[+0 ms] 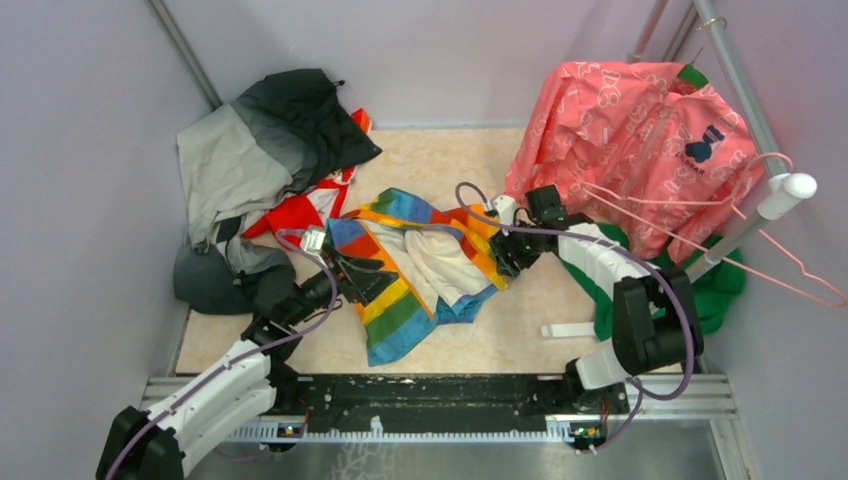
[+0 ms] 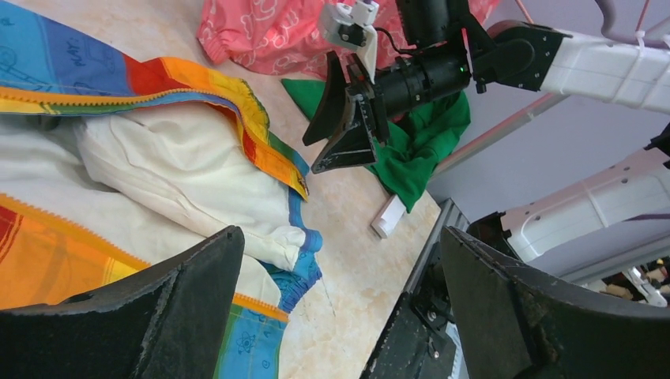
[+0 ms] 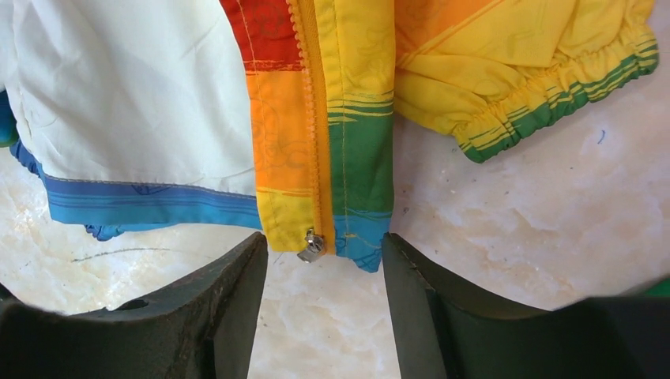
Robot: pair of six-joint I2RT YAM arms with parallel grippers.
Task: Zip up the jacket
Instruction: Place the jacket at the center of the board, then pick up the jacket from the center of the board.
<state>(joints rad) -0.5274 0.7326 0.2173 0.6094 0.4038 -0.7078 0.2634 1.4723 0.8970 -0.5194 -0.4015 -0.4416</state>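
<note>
The jacket (image 1: 420, 262) lies spread open in the middle of the table, its rainbow stripes outward and its pale lining (image 2: 182, 166) showing. My left gripper (image 1: 350, 272) rests over its left side, wide open (image 2: 340, 308) with nothing held between its fingers. My right gripper (image 1: 505, 258) sits at the jacket's right edge, open (image 3: 324, 268) and holding nothing. In the right wrist view the orange zipper (image 3: 308, 118) runs down the striped front panel (image 3: 359, 150). Its small metal slider (image 3: 313, 245) hangs at the hem, just beyond my right fingertips. An elastic sleeve cuff (image 3: 553, 103) lies to the right.
A grey-and-black jacket (image 1: 260, 150) and a red garment (image 1: 300, 212) are piled at the back left. A pink patterned garment (image 1: 640, 130) hangs on a white rack (image 1: 790, 190) at the right, with pink hangers (image 1: 790, 262), green cloth (image 1: 722, 285) and a white bar (image 1: 570, 329) below.
</note>
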